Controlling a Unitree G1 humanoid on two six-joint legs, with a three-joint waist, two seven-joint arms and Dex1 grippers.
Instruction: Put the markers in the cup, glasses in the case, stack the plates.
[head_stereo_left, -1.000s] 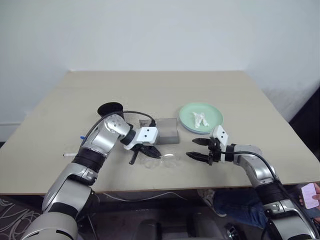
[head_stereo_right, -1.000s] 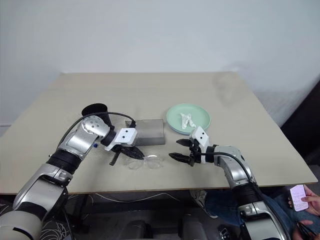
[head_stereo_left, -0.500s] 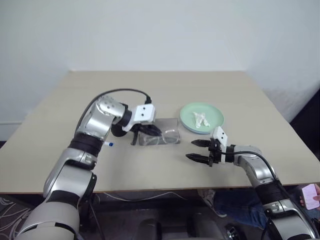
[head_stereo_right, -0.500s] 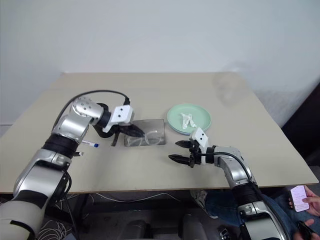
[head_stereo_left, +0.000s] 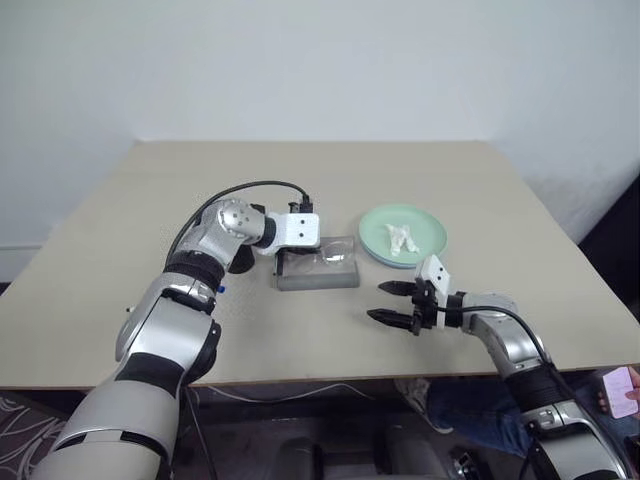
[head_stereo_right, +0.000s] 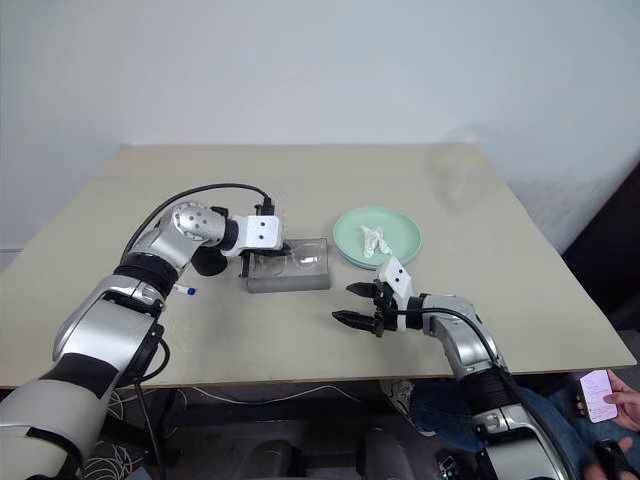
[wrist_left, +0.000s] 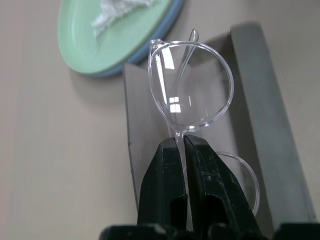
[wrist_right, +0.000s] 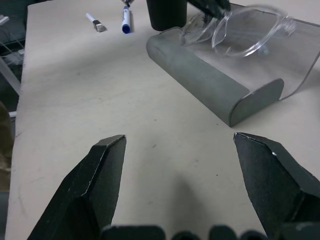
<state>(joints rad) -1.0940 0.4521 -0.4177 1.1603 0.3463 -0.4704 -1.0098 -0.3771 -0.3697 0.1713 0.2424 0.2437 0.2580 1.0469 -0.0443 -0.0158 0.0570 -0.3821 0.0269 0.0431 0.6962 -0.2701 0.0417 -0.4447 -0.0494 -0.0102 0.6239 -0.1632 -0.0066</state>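
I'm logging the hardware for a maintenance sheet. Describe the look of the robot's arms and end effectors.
Both arms are silver-grey metal shells with black bands at the joints. Each wrist carries a white box marked with small dark dots, and a black cable loops from it back along the arm. The left end effector and the right end effector each have two matte black, wedge-shaped fingers tapering to blunt tips.

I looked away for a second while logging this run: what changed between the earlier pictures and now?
The left gripper, jaws shut on the clear-framed glasses, lifted them off the table in front of the grey case and carried them over the open case. The right gripper kept still, jaws open. The mint green plate with the crumpled white tissue stayed put.
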